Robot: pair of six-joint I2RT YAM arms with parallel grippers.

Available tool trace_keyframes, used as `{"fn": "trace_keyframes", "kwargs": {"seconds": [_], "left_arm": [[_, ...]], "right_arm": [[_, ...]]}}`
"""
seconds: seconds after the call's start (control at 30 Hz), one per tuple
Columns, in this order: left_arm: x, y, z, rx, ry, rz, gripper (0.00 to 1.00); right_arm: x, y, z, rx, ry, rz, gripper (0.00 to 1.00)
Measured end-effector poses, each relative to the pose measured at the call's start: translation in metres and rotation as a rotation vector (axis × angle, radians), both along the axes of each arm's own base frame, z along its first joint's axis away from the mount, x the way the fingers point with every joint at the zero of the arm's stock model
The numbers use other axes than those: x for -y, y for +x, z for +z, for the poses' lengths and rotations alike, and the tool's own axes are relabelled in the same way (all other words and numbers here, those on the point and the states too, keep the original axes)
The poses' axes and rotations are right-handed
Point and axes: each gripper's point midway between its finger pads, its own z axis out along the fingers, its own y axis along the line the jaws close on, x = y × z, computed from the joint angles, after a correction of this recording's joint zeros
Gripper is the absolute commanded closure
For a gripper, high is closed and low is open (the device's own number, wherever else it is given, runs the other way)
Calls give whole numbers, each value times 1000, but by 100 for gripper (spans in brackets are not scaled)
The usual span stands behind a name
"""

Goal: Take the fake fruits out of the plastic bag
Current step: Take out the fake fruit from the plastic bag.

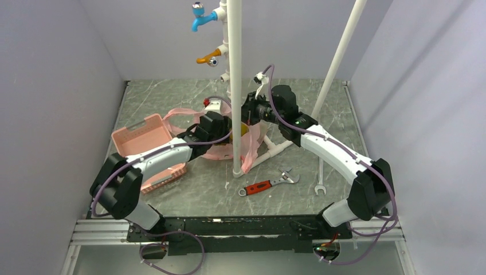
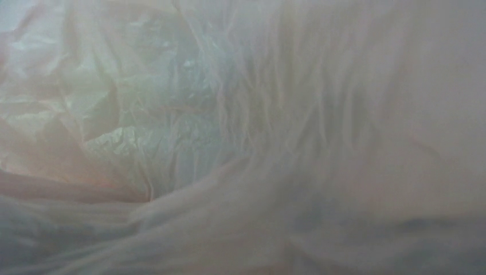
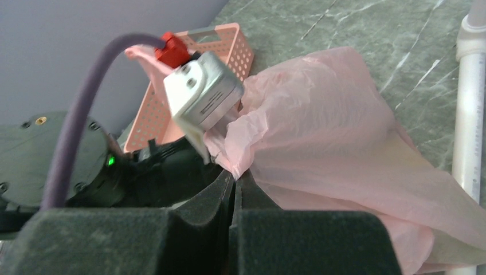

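The pink plastic bag [image 1: 224, 150] lies crumpled at the foot of the white pole. My left gripper [image 1: 218, 130] reaches into the bag's mouth; its fingers are hidden by the film. The left wrist view shows only the bag's translucent film [image 2: 172, 114] pressed close, with no fingers and no fruit to make out. My right gripper [image 1: 247, 116] is shut on a pinch of the bag's edge [image 3: 238, 166] and holds it up. A yellow-green patch [image 1: 245, 130], perhaps one of the fake fruits, shows at the bag's right side. The other fruits are hidden.
A rigid pink slotted basket [image 1: 143, 137] stands left of the bag, also in the right wrist view [image 3: 220, 46]. A red-handled wrench [image 1: 266, 184] and a spanner [image 1: 320, 177] lie at the front right. A white upright pole [image 1: 235, 86] stands in front of the bag, a slanted pole [image 1: 338, 57] to the right and taps [image 1: 200, 14] behind.
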Motion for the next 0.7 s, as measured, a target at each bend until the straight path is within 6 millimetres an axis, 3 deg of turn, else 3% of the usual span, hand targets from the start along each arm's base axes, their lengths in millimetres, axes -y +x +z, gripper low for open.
{"fn": "trace_keyframes", "kwargs": {"seconds": [0.2,0.33,0.7], "left_arm": [[-3,17,-25,-35,80,68,38],[-6,19,-42,-66,122,87,31],[-6,24,-63,-99,152,108,18]], "right_arm": [[7,-15,-10,-12,-3,16,100],[11,-23,-25,-37,-17,26,100],[19,-36,-48,-64,-48,37,100]]}}
